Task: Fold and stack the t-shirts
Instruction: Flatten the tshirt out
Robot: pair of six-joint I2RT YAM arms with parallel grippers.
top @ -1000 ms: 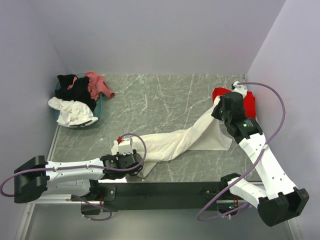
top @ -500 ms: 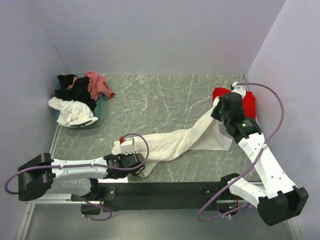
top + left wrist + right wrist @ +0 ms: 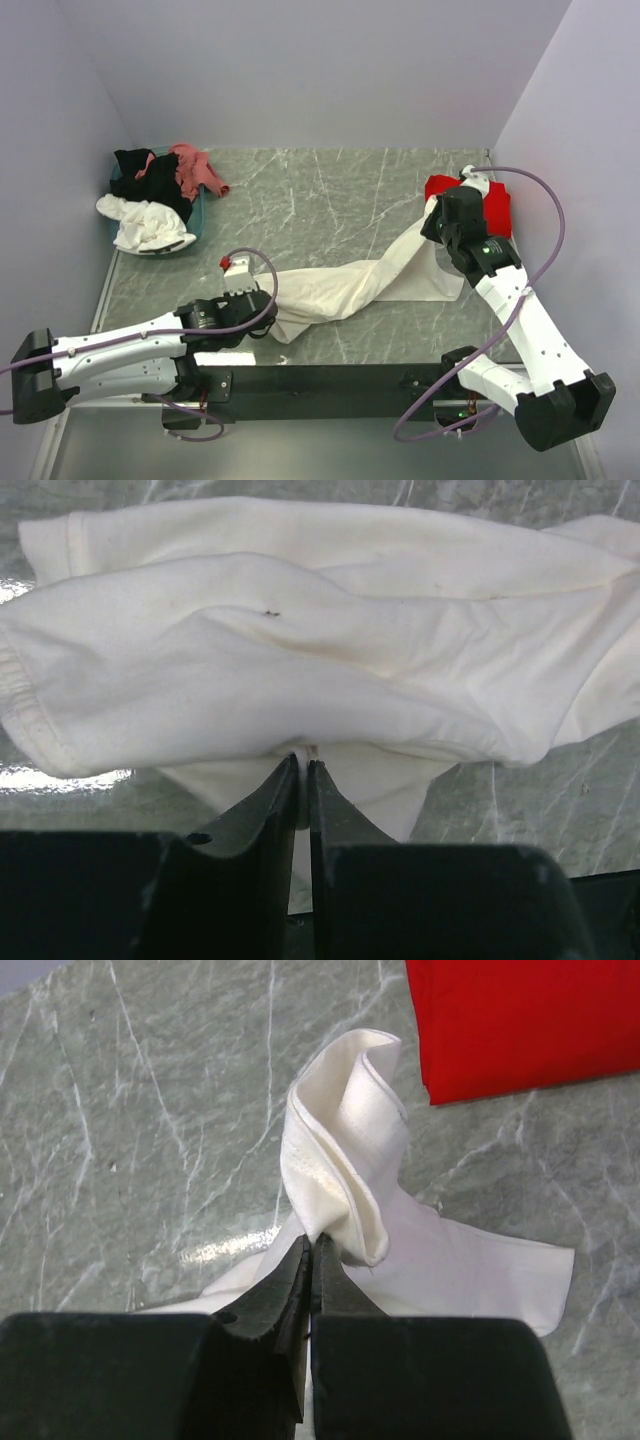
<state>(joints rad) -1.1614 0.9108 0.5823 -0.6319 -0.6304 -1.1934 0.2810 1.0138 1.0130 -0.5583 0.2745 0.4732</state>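
Pincers first: my left pincer (image 3: 303,767) has its jaws all but together on a thin fold at the near edge of the large cream off-white soft cloth t-shirt (image 3: 300,650). My right pincer (image 3: 311,1245) is clamped shut on a bunched corner of the same garment. Between the two, the shirt runs as a twisted band from lower centre-left of the overhead view up toward the right. Its middle lies on the grey marbled table (image 3: 320,190). Just beyond the right pincer, at the right edge of that view, lies the bright red cloth t-shirt (image 3: 497,207), flat and squared. At upper left, well apart, a heap of black, pink and white shirts (image 3: 155,200) sits in a teal tub (image 3: 200,222).

I judge this to be the spreading step: both ends are gripped, but nothing is flat yet. The next move calls for drawing my arms apart to take out the twist, then laying the shirt down flat on the bare middle of the table. The right end must stay off the red shirt. The left grip is shallow and could slip under tension.

A few seconds ago the left jaws stood wider over that end; they have since closed. The left arm's rear link has swung toward the lower left corner. The right arm and the red shirt look unchanged.
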